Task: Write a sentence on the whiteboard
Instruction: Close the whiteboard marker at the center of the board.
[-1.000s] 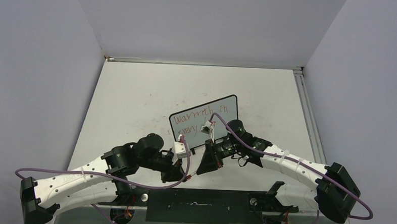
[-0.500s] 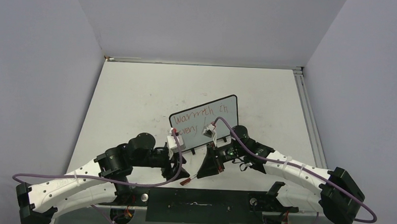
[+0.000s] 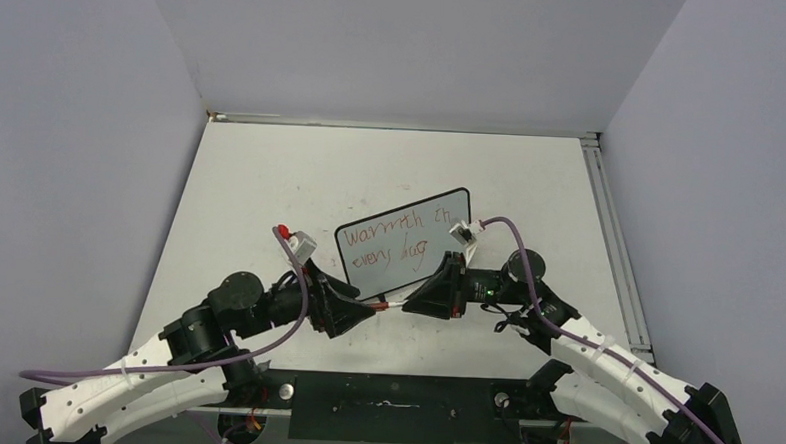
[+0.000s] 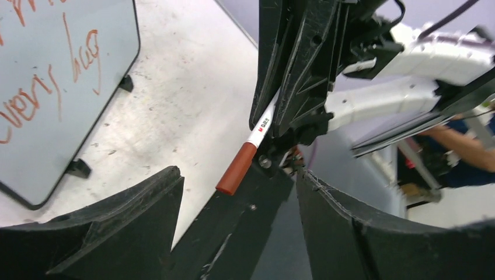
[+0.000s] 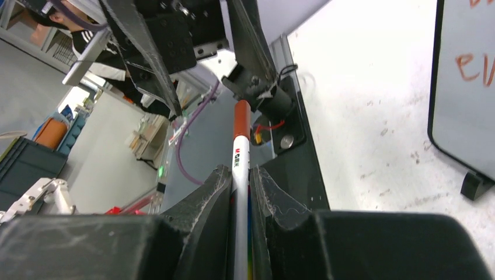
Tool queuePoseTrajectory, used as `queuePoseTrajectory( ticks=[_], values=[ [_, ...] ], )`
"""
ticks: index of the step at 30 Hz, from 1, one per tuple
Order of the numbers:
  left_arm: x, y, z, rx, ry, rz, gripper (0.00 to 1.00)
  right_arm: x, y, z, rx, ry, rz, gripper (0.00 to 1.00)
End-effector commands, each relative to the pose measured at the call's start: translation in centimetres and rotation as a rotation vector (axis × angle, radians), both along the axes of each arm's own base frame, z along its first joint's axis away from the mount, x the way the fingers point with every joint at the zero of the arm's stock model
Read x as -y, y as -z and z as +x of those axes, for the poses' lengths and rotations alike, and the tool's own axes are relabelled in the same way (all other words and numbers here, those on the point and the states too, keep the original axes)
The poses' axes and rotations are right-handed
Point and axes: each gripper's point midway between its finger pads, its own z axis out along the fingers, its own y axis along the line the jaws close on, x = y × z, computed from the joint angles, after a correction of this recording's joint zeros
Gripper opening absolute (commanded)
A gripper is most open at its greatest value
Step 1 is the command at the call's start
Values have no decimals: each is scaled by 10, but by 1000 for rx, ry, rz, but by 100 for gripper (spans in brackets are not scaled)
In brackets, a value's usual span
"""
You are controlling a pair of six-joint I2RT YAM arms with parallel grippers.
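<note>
The whiteboard (image 3: 447,216) stands mid-table with the sentence (image 3: 393,240) in red on two lines. Its lower right corner shows in the left wrist view (image 4: 35,146), and so do some red letters (image 4: 76,64). My right gripper (image 3: 417,305) is shut on a white marker (image 5: 240,149) with a red cap (image 4: 236,169), which points left at my left gripper (image 3: 358,317). In the left wrist view the left gripper (image 4: 238,175) is open, its fingers apart on either side of the cap's end without touching it.
A black base plate (image 3: 391,407) runs along the near table edge, below both grippers. Purple cables (image 3: 528,253) loop over the arms. One of the board's feet (image 5: 476,185) stands close to the right gripper. Grey walls close in the table on three sides.
My left gripper opened, let go of the marker's red cap end and rose. The right arm rose and turned with the marker, uncovering the second written line.
</note>
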Motion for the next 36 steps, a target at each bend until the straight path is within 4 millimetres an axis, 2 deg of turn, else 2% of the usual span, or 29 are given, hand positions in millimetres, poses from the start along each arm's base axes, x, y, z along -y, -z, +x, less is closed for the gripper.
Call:
queuePoseTrajectory(
  ticks=[1,7,8,10,13,20,31,36],
  values=[
    [7,-38,3,-86,-35,-228,69,0,-40,10,123,66,129,5],
    [8,-41,2,-120,-33,-263,70,0,-55,6,146,45,185,5],
    [9,-43,1,-124,-25,-275,69,1,-57,5,144,44,191,5],
    [11,-46,-2,-125,-1,-297,55,1,-59,4,147,41,205,5],
    [13,-50,-5,-124,20,-319,49,2,-63,2,145,37,223,5],
    [10,-57,-5,-120,15,-373,46,3,-67,-2,141,15,239,5],
    [10,-60,-5,-118,19,-405,36,1,-62,-3,126,-5,226,5],
    [12,-63,-7,-118,36,-418,26,0,-62,-3,125,-5,224,5]
  ],
)
